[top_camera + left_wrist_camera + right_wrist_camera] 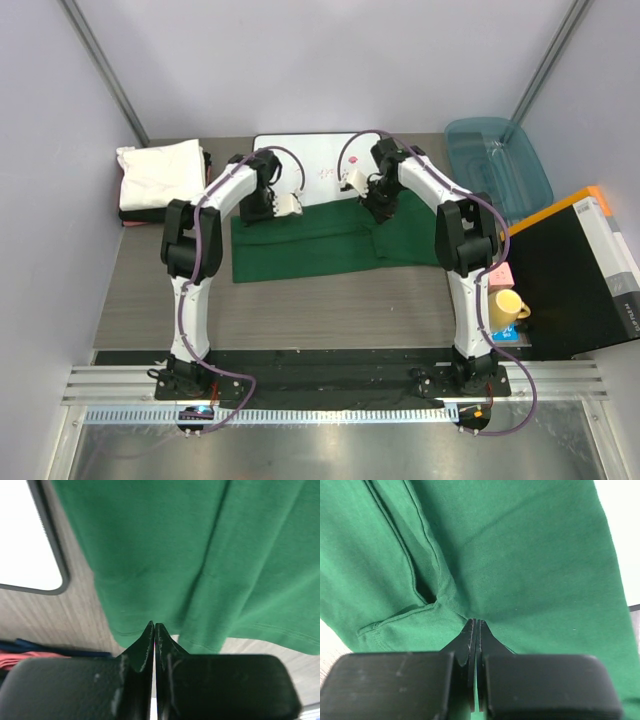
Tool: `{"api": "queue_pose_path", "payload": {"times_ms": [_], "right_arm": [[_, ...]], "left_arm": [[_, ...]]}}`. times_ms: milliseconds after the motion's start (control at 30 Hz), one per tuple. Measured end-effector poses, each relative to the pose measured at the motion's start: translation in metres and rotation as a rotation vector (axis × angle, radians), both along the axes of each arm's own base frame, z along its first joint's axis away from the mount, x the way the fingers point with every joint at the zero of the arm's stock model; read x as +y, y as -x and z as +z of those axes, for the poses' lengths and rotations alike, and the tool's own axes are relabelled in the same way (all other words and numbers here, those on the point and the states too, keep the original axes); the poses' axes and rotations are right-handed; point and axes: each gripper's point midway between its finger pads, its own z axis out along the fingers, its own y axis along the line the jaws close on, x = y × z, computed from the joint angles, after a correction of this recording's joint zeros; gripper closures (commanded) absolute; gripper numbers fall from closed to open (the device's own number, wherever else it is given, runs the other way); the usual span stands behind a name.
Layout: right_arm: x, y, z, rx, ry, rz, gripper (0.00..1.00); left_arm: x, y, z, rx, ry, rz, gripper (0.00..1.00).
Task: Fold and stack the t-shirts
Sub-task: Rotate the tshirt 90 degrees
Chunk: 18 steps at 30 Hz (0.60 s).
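We see a flat white board (310, 150) with a black rim at twelve o'clock on the grey table (300, 310). A translucent teal tub (500, 170) sits at two o'clock. At four o'clock lies a black box (570, 270) edged in orange, with a yellow mug (506, 306) beside it.
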Motion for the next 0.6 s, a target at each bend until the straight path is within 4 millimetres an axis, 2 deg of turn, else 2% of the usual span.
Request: {"api": "queue_pose_path", "payload": {"times_ms": [267,600], "right_arm": [[-0.004,0.000,-0.010,0.004,0.006,-0.013,0.99],[-0.005,-0.005,-0.012,-0.009,0.005,-0.017,0.99]], "left_arm": [[0.005,0.015,-0.009,0.052,-0.008,0.023,1.00],[0.005,0.022,-0.010,0.083,-0.004,0.025,1.00]]}}
